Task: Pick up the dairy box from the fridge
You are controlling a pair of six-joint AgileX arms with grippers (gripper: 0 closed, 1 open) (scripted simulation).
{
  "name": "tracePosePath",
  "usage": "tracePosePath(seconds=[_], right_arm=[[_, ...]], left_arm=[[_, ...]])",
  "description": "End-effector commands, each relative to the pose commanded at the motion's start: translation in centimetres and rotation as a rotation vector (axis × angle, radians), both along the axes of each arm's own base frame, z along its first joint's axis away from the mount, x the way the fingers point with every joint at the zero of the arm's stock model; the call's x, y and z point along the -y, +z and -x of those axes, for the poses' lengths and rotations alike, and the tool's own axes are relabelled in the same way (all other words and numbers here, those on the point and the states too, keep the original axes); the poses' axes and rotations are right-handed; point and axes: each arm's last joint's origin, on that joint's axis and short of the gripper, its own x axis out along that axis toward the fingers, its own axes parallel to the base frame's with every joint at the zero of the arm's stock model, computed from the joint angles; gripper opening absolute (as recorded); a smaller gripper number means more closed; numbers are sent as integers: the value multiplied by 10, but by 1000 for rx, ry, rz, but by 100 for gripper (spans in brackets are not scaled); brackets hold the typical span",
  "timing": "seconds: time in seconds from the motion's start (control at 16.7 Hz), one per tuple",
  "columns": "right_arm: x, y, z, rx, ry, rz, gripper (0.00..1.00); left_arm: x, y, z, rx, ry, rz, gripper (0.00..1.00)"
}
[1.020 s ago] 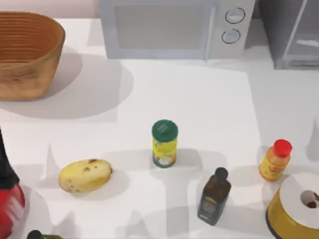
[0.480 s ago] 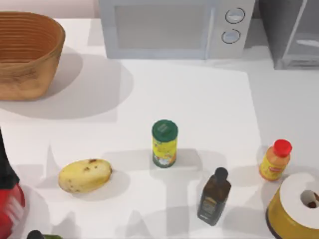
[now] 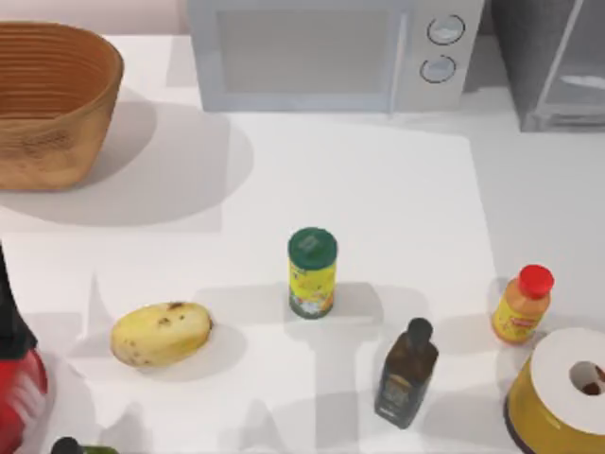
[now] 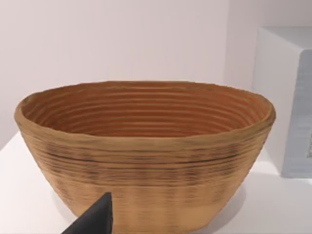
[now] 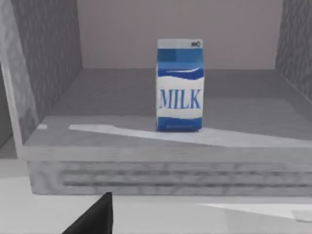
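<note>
The dairy box (image 5: 179,85) stands upright on the floor of the fridge (image 5: 53,63), a little back from the front lip, its MILK face turned toward the right wrist camera. The door is open, nothing stands beside the carton, and nothing touches it. The right hand (image 5: 95,219) sits low in front of the fridge's sill, apart from the box and holding nothing I can see; whether it is open or closed I cannot tell.

Over the last second almost nothing on the surface has moved. The one change is at the top view's right edge, where a faint shadow above the orange sauce bottle (image 3: 522,305) has faded away. I take that to mean the right arm has shifted toward the fridge, so the reach is lined up but the grasp is not yet made.

The left hand (image 4: 95,219) is parked facing the woven basket (image 4: 146,146) at the back left — its state I cannot tell either.

The surface (image 3: 378,189) is white. A pale grey microwave (image 3: 321,52) stands at the back next to the fridge. Nearer are a green-lidded yellow can (image 3: 312,272), a potato (image 3: 161,333), a dark bottle (image 3: 406,374) and a white roll (image 3: 567,378). A plain pale wall rises behind the basket.
</note>
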Motion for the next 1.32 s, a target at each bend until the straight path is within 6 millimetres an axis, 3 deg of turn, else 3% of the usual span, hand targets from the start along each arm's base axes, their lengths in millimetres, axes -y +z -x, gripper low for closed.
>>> tracePosePath(seconds=[0.3, 0.42, 0.6, 0.96, 1.14, 1.32], right_arm=[[-2, 0, 0, -3, 5, -3, 100], [-4, 0, -11, 2, 28, -14, 100], [-15, -2, -47, 10, 90, -46, 100], [-39, -19, -140, 7, 134, -79, 100], [-37, -30, -177, 2, 89, -55, 100], [-23, -36, -201, 1, 23, -16, 100]], left_arm=[[0, 0, 0, 0, 0, 0, 100], [0, 0, 0, 0, 0, 0, 100], [0, 0, 0, 0, 0, 0, 100], [0, 0, 0, 0, 0, 0, 100], [0, 0, 0, 0, 0, 0, 100], [0, 0, 0, 0, 0, 0, 100]])
